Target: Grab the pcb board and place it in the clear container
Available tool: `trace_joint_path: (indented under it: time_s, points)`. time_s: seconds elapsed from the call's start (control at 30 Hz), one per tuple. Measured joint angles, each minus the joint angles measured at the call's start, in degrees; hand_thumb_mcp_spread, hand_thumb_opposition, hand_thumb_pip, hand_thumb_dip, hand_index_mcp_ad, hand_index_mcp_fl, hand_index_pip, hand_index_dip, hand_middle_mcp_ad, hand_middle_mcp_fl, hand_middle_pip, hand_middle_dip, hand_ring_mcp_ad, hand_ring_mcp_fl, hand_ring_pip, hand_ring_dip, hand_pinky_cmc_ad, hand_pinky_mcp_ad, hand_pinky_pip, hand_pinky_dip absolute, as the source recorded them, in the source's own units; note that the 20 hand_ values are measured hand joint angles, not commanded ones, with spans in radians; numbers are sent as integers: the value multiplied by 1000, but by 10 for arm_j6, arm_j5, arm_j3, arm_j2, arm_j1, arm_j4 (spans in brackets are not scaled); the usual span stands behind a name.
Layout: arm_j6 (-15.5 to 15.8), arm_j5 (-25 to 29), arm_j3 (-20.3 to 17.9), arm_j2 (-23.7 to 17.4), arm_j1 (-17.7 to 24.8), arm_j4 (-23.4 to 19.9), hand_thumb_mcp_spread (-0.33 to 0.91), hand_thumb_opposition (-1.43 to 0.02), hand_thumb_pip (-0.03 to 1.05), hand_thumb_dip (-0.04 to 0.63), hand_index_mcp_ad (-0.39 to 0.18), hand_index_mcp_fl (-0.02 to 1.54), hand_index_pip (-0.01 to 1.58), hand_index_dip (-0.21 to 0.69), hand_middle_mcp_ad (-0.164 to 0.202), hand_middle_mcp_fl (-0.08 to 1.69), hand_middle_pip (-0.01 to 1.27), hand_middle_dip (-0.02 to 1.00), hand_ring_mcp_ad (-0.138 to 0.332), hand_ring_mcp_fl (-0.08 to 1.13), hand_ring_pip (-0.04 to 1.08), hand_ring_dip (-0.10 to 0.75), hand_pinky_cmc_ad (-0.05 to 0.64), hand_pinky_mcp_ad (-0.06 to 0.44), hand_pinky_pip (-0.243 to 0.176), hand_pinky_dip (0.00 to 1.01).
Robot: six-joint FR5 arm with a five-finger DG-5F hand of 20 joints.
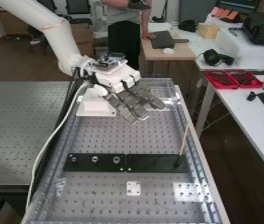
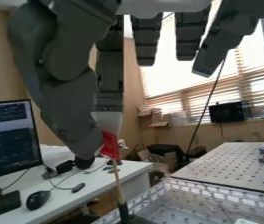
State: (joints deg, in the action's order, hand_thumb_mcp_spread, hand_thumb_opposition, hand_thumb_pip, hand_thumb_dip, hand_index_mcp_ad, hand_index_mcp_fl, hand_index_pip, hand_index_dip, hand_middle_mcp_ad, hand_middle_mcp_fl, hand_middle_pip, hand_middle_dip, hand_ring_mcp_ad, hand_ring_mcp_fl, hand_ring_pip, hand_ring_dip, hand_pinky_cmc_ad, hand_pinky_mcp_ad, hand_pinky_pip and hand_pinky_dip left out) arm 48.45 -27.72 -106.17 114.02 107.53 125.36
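Note:
In the high view the hand (image 1: 132,99) is over the far part of the bench, fingers extended and spread, nothing seen in them. To its near right, a thin tan stick (image 1: 184,141) stands tilted, its foot at the right end of a black plate (image 1: 157,163). Fingers and thumb of the hand (image 2: 66,82) hang large in the wrist view. Just below a pale fingertip there is a narrow red piece with pale marks (image 2: 110,144), in line with the stick (image 2: 119,187). I cannot tell whether it is the pcb board or whether anything touches it.
The perforated metal bench (image 1: 96,192) has raised side rails. A white bracket (image 1: 95,106) stands beside the hand, and a small white plate (image 1: 133,188) lies nearer. Across a gap, the white side table (image 1: 246,112) holds red trays (image 1: 221,79). A cable runs along the left.

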Motion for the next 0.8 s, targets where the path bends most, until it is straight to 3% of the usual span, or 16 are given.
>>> trace_joint_path:
  time_s: [0.13, 0.4, 0.57, 0.8]
  points:
    - [-25, -17, 0, -9, 7, 29, 475, -939, 614, 251, -52, 518, 1536, 145, 82, 16, 131, 106, 222, 0, 84, 12, 332, 180, -106, 485]
    - [-106, -72, 9, -17, 14, 99, 475, -939, 614, 251, -52, 518, 1536, 145, 82, 16, 134, 106, 223, 0, 84, 14, 332, 183, -106, 468]
    - [-174, -152, 22, -12, 13, 150, 475, -939, 614, 251, -52, 518, 1539, 145, 82, 17, 134, 106, 222, 0, 84, 14, 333, 180, -106, 454]
    - [-209, -241, 44, -1, 13, 200, 478, -939, 614, 251, -52, 518, 1536, 145, 80, 21, 134, 106, 223, 0, 84, 12, 330, 180, -99, 396]
